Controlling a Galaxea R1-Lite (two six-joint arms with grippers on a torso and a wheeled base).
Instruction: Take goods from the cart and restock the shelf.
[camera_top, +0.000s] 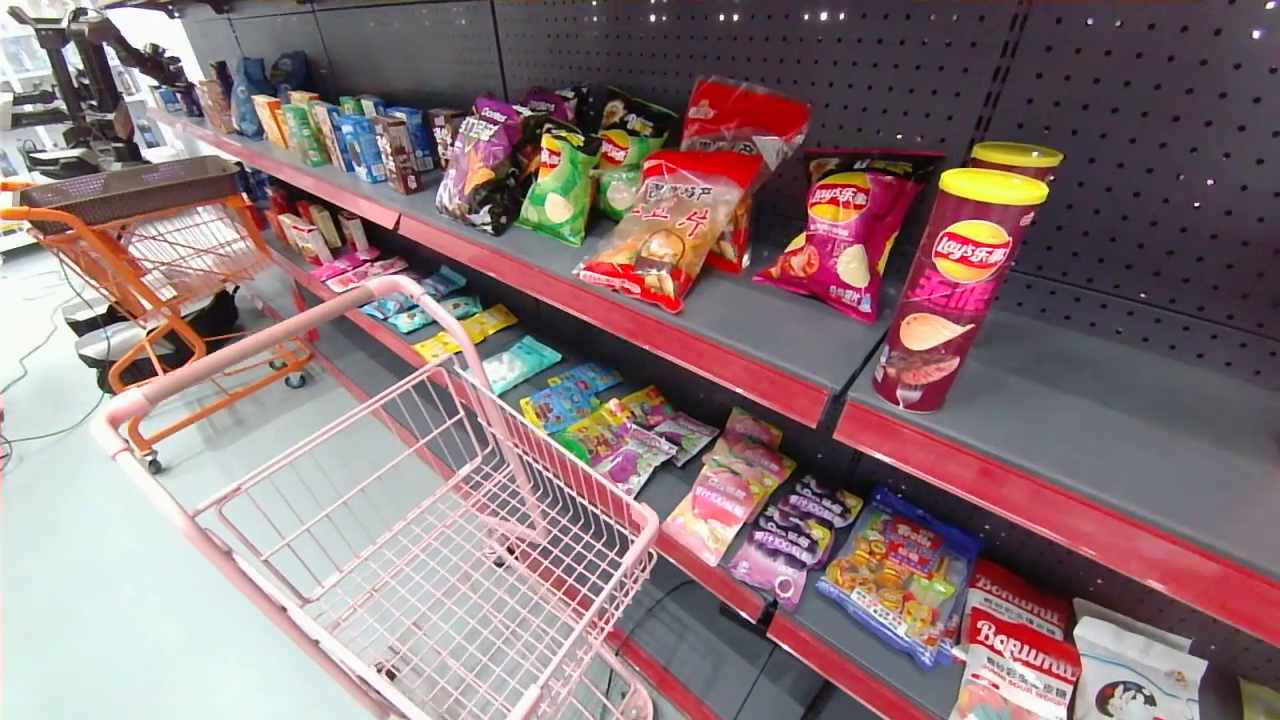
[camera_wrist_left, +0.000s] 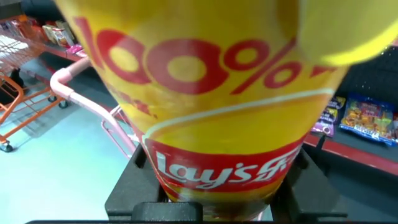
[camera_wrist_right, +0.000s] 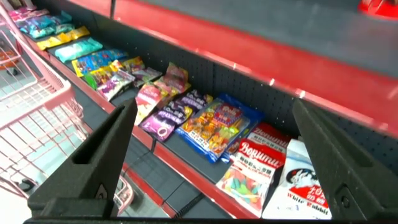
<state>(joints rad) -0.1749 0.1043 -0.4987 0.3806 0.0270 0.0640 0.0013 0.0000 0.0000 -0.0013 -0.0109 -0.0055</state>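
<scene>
Dark pegboard backs the long, red-edged shelf, which has an upper and a lower tier and runs from the near right to the far left. The pink cart stands in the aisle just beside it, and an orange cart is parked farther off on the left.

Much of the stocking looks done. The upper tier carries snack bags in purple, green, red and magenta, with two purple canisters with yellow lids standing upright to their right. The lower tier is laid with flat sweet packets.

The left claw is clamped on a yellow canister, gripped near one end and held up over the aisle floor close to the cart's pink handle; it is not yet on the shelf. The right claw has its fingers spread wide with nothing between them, and it hangs in front of the lower tier's packets.

The part of the cart's basket in view shows no goods, so this canister may be among the last. It probably belongs on the grey stretch of the upper tier to the right of the purple canisters.

The labels are bold: the canisters bear a round red-and-yellow emblem and a pictured crisp. The held one has large red figures above a red band with white lettering.
</scene>
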